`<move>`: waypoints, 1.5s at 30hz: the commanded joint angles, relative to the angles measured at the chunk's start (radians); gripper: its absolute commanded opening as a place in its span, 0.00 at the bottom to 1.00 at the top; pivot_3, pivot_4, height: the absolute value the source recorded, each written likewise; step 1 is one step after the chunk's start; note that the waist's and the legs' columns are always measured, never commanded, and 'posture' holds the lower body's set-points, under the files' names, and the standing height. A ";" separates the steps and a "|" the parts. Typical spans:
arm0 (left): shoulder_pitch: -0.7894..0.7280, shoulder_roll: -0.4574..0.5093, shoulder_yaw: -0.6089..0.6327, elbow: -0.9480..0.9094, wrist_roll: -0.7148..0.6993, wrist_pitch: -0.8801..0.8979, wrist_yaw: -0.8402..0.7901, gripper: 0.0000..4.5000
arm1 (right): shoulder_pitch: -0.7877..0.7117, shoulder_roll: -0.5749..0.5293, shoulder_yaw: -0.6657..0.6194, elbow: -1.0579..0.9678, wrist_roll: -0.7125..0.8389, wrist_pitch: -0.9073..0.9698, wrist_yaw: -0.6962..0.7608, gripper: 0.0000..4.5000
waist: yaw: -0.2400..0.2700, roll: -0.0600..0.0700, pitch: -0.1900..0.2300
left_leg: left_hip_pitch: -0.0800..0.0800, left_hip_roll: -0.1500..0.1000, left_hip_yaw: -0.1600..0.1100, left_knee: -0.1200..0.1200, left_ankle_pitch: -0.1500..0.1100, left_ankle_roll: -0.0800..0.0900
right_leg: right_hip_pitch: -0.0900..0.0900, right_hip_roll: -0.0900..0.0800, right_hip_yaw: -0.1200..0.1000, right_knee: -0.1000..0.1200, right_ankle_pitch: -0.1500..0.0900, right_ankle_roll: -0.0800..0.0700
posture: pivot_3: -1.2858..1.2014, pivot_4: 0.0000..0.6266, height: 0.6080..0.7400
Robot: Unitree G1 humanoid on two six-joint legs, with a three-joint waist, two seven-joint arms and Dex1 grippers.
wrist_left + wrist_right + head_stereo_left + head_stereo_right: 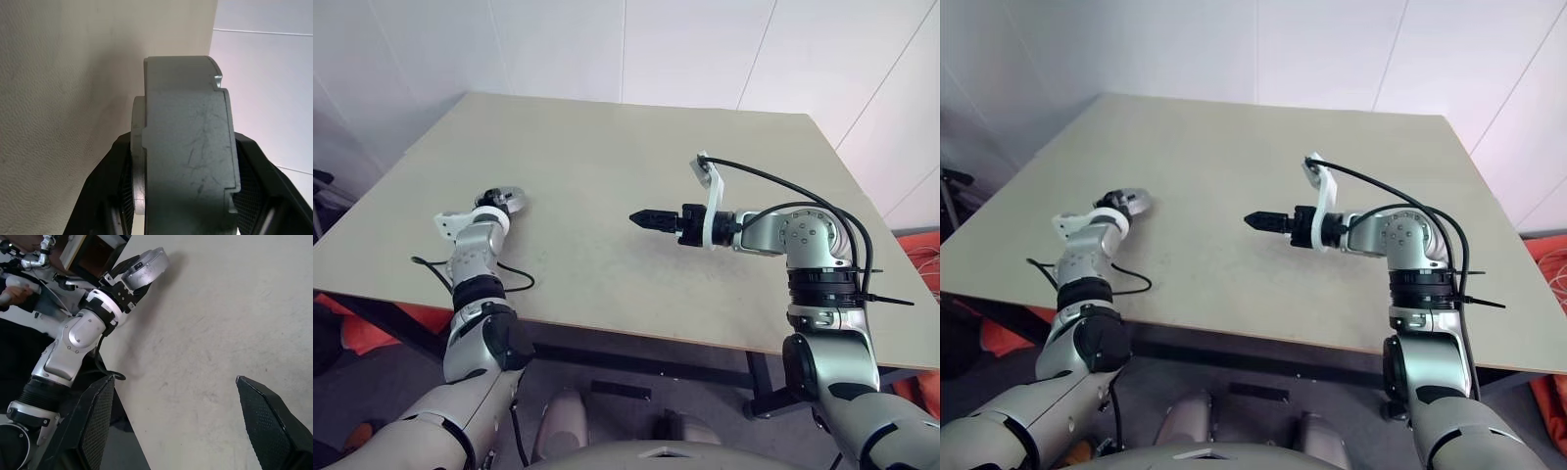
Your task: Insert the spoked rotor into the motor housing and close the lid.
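Note:
My left gripper (pixel 502 201) is shut on a thick grey round metal part, the motor housing (pixel 188 147), near the table's left edge. The housing (pixel 146 267) sits sideways between the two black fingers (pixel 115 166), just above the tabletop, and its inside is hidden. Over the middle of the table my right gripper (pixel 642 218) points left toward it. Its fingers (pixel 98 423) stand wide open with nothing between them, well apart from the housing. The spoked rotor and the lid are out of view.
The beige table (pixel 607 166) has white walls behind it. A black cable (pixel 514 281) loops on the tabletop by my left forearm, near the front edge. Past the table's left side a person's hand (pixel 14 293) holds a handle. Orange cloth (pixel 372 328) lies under the table.

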State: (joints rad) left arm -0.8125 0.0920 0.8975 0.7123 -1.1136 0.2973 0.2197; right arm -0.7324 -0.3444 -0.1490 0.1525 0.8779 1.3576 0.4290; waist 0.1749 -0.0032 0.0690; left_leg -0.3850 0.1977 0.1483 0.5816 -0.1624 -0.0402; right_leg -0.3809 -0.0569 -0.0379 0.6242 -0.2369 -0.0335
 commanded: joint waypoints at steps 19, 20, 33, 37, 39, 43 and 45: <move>0.111 -0.147 -0.077 -0.386 -0.059 0.090 0.237 1.00 | -0.018 0.007 -0.033 -0.045 -0.021 -0.011 0.006 1.00 | 0.000 0.000 0.000 | 0.001 -0.001 0.000 0.001 0.000 0.000 | 0.003 -0.001 0.000 0.000 0.000 0.001 | 0.52 0.00 1.00; 0.129 -0.166 -0.091 -0.422 -0.060 0.101 0.275 1.00 | -0.018 0.006 -0.033 -0.045 -0.022 -0.011 0.007 1.00 | 0.000 0.000 0.000 | 0.001 -0.001 0.000 0.001 0.000 0.000 | 0.003 -0.001 0.000 0.000 0.000 0.001 | 0.52 0.00 1.00; 0.320 -0.237 -0.372 -0.769 -0.016 0.290 0.564 1.00 | -0.018 -0.009 -0.009 -0.043 -0.064 -0.039 0.037 1.00 | -0.001 0.000 0.000 | 0.012 -0.001 0.000 0.001 0.000 0.000 | 0.013 -0.001 0.000 -0.001 -0.003 0.009 | 0.52 0.00 1.00; 0.336 0.035 -0.651 -0.827 0.200 0.374 0.184 1.00 | 0.025 -0.056 0.054 -0.071 -0.184 -0.232 0.081 1.00 | 0.001 -0.001 0.000 | 0.010 -0.001 0.000 0.002 0.001 -0.001 | 0.011 -0.001 0.001 -0.001 -0.003 0.011 | 0.52 0.00 1.00; 0.335 0.156 -0.750 -0.819 0.305 0.350 0.025 1.00 | 0.050 -0.075 0.086 -0.081 -0.242 -0.341 0.113 1.00 | 0.001 0.000 -0.001 | 0.009 0.001 0.000 0.001 0.002 -0.003 | 0.009 0.000 0.000 -0.001 -0.003 0.011 | 0.52 0.00 1.00; 0.354 0.423 -0.896 -0.739 0.517 0.137 -0.465 1.00 | 0.160 -0.125 0.147 -0.078 -0.409 -0.701 0.221 1.00 | 0.000 0.001 -0.002 | 0.009 -0.001 0.000 -0.001 0.001 -0.002 | 0.008 -0.001 0.002 -0.003 -0.003 0.012 | 0.52 0.00 1.00; 0.373 0.476 -0.885 -0.675 0.538 0.057 -0.633 1.00 | 0.190 -0.148 0.164 -0.051 -0.455 -0.804 0.277 1.00 | -0.003 0.002 -0.002 | 0.008 -0.002 0.001 -0.001 0.000 0.000 | 0.007 -0.001 0.004 -0.004 -0.003 0.012 | 0.52 0.00 1.00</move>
State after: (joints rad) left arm -0.4471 0.5457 0.0090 0.0000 -0.6123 0.4327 -0.2687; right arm -0.5388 -0.4688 0.0139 0.1078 0.4623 0.6640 0.6547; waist 0.1720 -0.0014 0.0669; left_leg -0.3766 0.1955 0.1494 0.5804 -0.1626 -0.0399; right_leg -0.3741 -0.0582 -0.0334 0.6209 -0.2396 -0.0221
